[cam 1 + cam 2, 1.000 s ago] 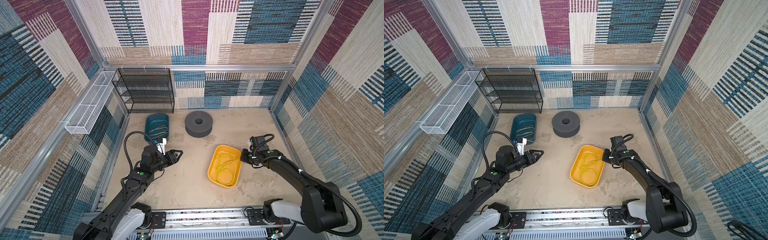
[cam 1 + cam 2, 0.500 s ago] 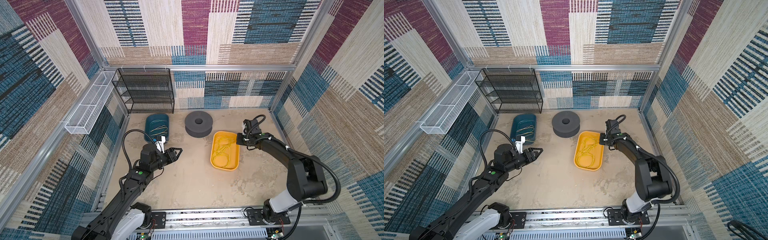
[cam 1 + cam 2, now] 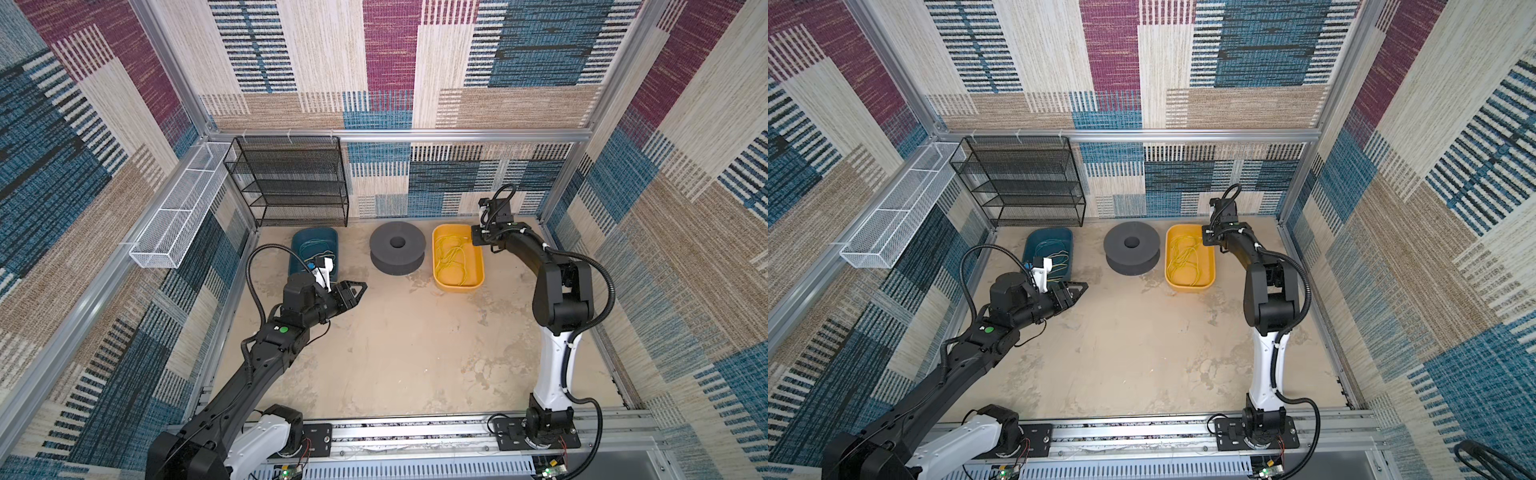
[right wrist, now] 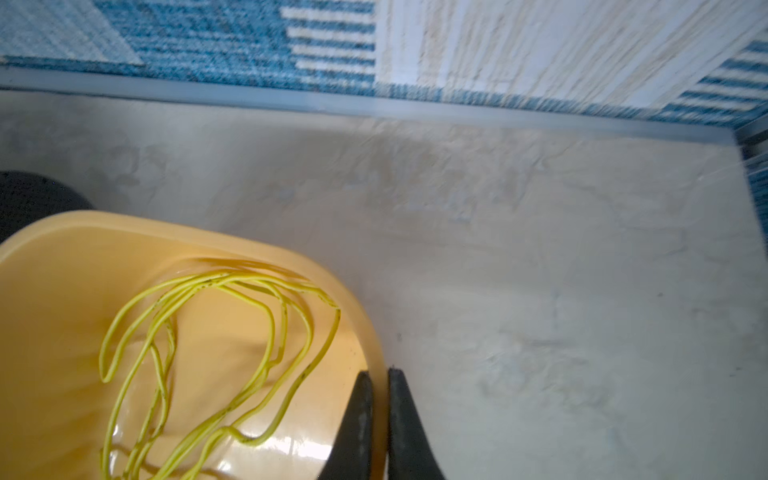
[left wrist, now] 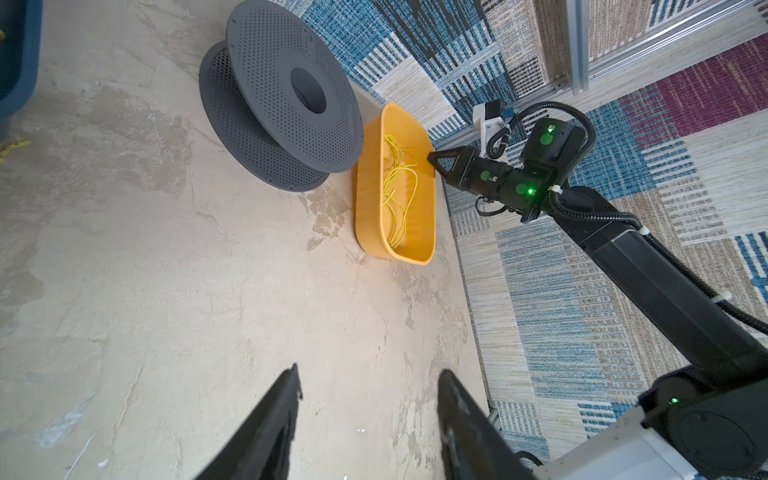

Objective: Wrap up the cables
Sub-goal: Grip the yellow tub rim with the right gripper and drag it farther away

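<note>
The cables (image 3: 451, 259) (image 3: 1183, 257) are thin bright yellow wires lying in loose loops inside a yellow tray (image 3: 457, 287) (image 3: 1190, 286) at the back right of the floor. My right gripper (image 3: 473, 239) (image 4: 379, 374) is shut on that tray's rim at its far right corner, one finger inside and one outside; the cables (image 4: 216, 332) lie beside it untouched. The left wrist view shows the cables (image 5: 397, 187), the tray (image 5: 399, 253) and the right gripper (image 5: 432, 157). My left gripper (image 3: 359, 291) (image 5: 369, 370) hangs open and empty over bare floor at the left.
A dark grey spool (image 3: 397, 253) (image 5: 286, 95) stands just left of the yellow tray. A blue tray (image 3: 299, 245) holding more thin wires sits behind my left gripper. A black wire shelf (image 3: 291, 183) and a white mesh basket (image 3: 178, 224) line the back left.
My right gripper has pulled the yellow tray with the cables from the middle of the floor back to the right, beside the spool. The left arm has barely moved.
</note>
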